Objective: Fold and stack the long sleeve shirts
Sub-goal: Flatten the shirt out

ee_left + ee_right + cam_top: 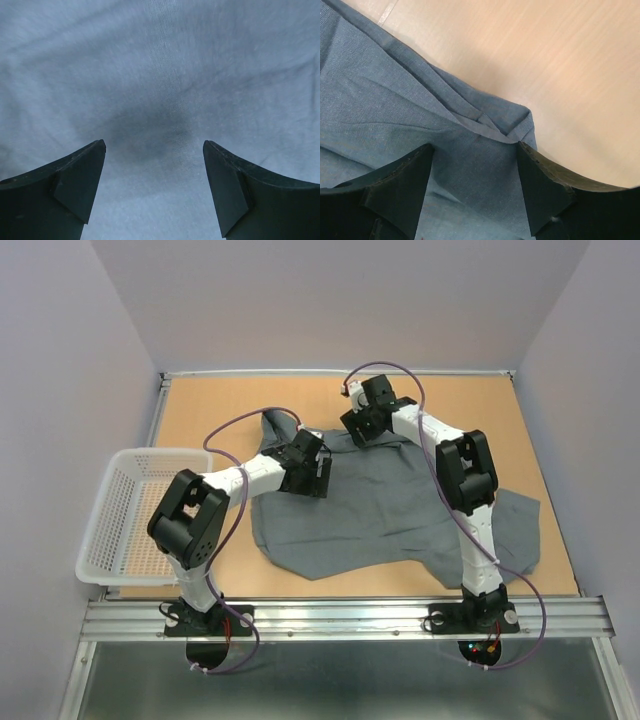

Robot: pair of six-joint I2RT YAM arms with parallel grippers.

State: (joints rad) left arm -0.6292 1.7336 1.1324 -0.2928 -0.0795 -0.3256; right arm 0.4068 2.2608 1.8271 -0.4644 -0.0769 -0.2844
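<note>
From above, your grey shirt (370,510) lies spread on the tan wooden table (480,410), with pale lilac walls (330,300) around it. The left gripper (318,475) hangs over the shirt, and a white mesh basket (110,475) sits well off to its left. The right gripper (360,425) is at the shirt's far edge.

On your left wrist camera, the jaws stand wide apart and hold nothing, with smooth cloth (160,60) beneath them.

On your right wrist camera, the jaws are parted and straddle a folded shirt edge (485,125). Bare wood (570,75) lies just beyond.
</note>
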